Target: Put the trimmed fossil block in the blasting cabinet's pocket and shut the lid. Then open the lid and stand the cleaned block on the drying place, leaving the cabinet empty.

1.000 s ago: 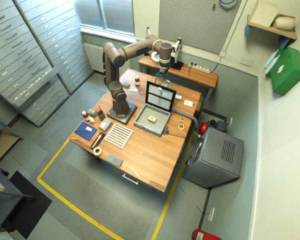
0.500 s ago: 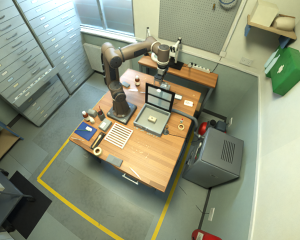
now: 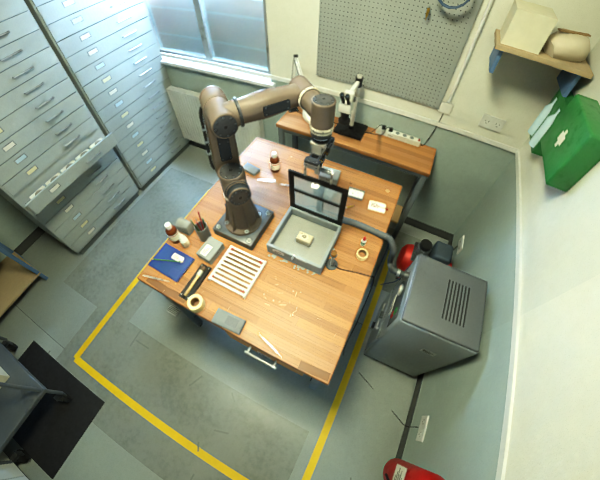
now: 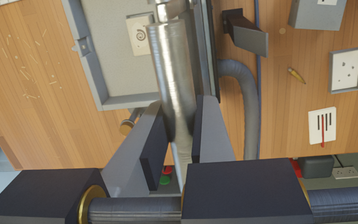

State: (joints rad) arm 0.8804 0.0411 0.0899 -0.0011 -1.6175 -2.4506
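Observation:
The pale fossil block (image 3: 304, 237) with a spiral mark (image 4: 139, 34) lies in the pocket of the grey blasting cabinet (image 3: 303, 238), whose windowed lid (image 3: 317, 197) stands upright at the far edge. A silver bar handle (image 4: 172, 80) runs along the lid's top edge. The white slatted drying rack (image 3: 237, 270) lies on the bench to the left of the cabinet. My gripper (image 4: 179, 130) is at the top of the raised lid, closed around the lid handle.
Behind the cabinet stand a side table with a microscope (image 3: 353, 106) and a pegboard wall. A grey hose (image 4: 244, 105) curves off the cabinet's back towards the grey machine (image 3: 430, 315) beside the bench. Small trays, bottles, tape rolls and a blue pad (image 3: 171, 261) lie about the bench.

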